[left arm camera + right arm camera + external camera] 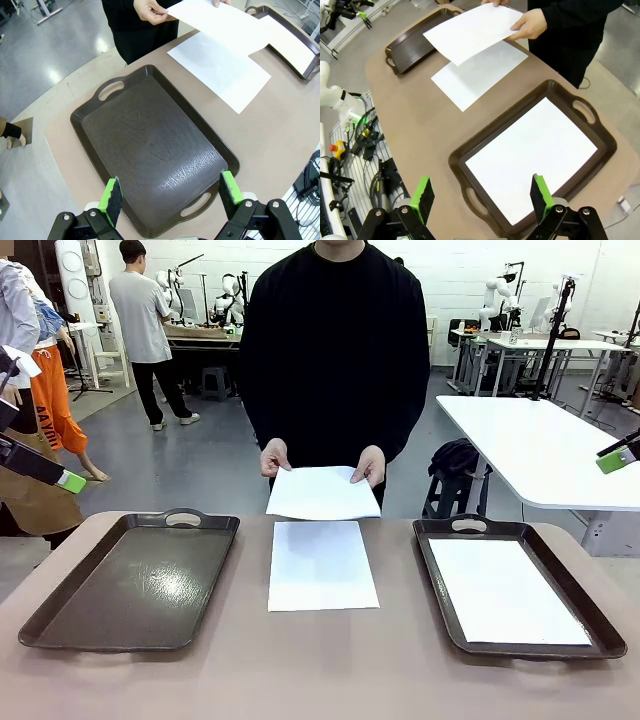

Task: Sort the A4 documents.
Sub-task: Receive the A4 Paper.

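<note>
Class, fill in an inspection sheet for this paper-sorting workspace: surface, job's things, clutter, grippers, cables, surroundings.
Surface: brown table with two dark trays; left tray empty, right tray holds one sheet.
Job's things: three white sheets: tray sheet; middle sheet flat on the table between the trays; held sheet in the person's hands at the far edge.
Clutter: nothing seen.
Grippers: left gripper above the left tray, jaws open, empty; right gripper above the right tray, jaws open, empty.
Cables: black cables beside the table, off the surface.
Surroundings: white table behind; second person farther back.
</note>
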Controlling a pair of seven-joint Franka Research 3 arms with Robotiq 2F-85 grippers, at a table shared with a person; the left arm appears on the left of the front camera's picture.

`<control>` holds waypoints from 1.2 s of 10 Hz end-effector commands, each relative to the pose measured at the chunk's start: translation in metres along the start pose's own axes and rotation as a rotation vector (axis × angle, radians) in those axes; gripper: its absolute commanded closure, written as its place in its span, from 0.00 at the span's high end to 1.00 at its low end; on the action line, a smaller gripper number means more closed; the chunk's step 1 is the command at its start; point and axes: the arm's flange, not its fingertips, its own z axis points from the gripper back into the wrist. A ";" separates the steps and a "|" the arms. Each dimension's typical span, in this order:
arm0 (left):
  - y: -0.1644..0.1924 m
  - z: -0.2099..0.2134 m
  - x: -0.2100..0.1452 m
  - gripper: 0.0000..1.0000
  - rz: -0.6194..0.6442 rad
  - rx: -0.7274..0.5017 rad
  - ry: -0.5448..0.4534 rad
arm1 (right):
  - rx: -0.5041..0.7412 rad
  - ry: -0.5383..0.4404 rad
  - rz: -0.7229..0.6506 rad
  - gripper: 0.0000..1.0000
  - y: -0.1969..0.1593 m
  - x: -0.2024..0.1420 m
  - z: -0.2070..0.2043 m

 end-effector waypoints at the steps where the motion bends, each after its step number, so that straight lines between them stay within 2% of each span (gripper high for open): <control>1: 0.002 0.000 -0.001 1.00 -0.002 -0.001 -0.003 | -0.003 0.000 0.002 1.00 0.000 0.001 0.000; 12: 0.002 0.000 -0.001 1.00 -0.002 -0.001 -0.003 | -0.003 0.000 0.002 1.00 0.000 0.001 0.000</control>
